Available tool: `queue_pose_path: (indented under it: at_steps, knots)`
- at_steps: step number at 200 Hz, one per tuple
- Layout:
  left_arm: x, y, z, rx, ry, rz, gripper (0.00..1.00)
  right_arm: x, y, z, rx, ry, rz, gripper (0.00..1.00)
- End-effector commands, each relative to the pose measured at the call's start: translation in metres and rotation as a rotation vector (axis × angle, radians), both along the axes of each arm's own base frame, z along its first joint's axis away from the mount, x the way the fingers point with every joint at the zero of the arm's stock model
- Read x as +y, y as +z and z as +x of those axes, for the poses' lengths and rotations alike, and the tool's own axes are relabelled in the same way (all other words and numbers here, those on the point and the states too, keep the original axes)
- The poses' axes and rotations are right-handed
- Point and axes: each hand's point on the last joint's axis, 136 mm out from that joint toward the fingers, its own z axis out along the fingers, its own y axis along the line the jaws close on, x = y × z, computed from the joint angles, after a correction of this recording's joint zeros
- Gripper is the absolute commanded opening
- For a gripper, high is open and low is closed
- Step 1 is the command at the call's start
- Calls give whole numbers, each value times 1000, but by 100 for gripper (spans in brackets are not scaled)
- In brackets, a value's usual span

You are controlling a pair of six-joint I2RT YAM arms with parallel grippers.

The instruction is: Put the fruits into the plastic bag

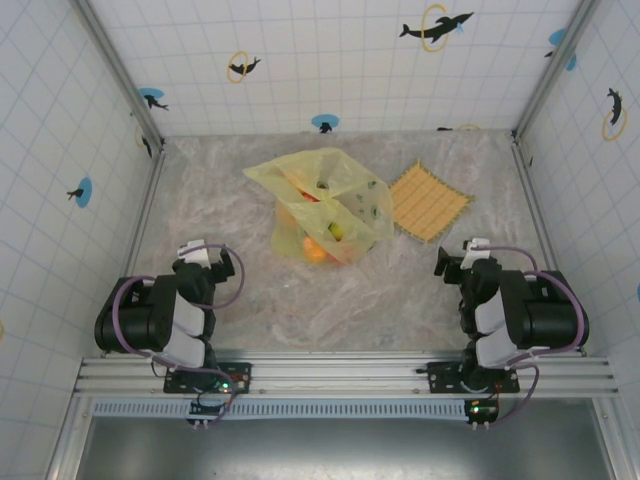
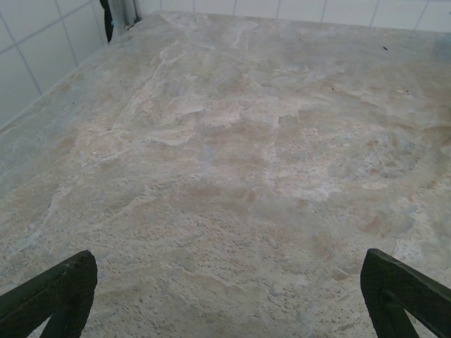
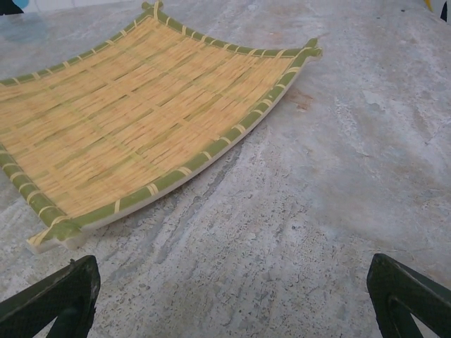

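1. Several fruits (image 1: 318,248) show through the plastic bag (image 1: 322,178): an orange one low down, a yellow-green one beside it, and something red higher up. The plastic blurs the rest, so I can't count them.
2. Every fruit I can make out lies inside the bag, so I judge the task done or nearly done.
3. What may be left is only a check that the bag's mouth holds them in. I can't tell which way the mouth faces.
4. Mat (image 3: 141,120) lies just to the right of the bag, and its weave is bare.
5. My left gripper (image 2: 225,266) sits nearer than the bag and to its left, well apart from it. Its jaws are spread wide with nothing between them, just table (image 2: 246,141) under them.
6. My right gripper (image 3: 232,266) sits nearer than the bag and to its right, facing the mat's near corner. Its jaws are also wide apart and hold nothing.
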Motion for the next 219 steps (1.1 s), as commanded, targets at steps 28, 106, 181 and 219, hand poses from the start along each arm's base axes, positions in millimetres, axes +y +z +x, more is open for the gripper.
queue_pose_path:
  at_steps: [28,106,181,219]
  knots:
    - [0,2,-1,-12,-6,-14,98,0,9,1,-43,-11,-9,99]
    - [0,2,0,-12,-6,-14,98,0,9,1,-43,-18,-23,99]
    - [-1,2,0,-11,-7,-13,98,0,9,1,-43,-19,-23,99]
    - [0,2,0,-11,-6,-14,98,0,9,1,-42,-20,-24,99]
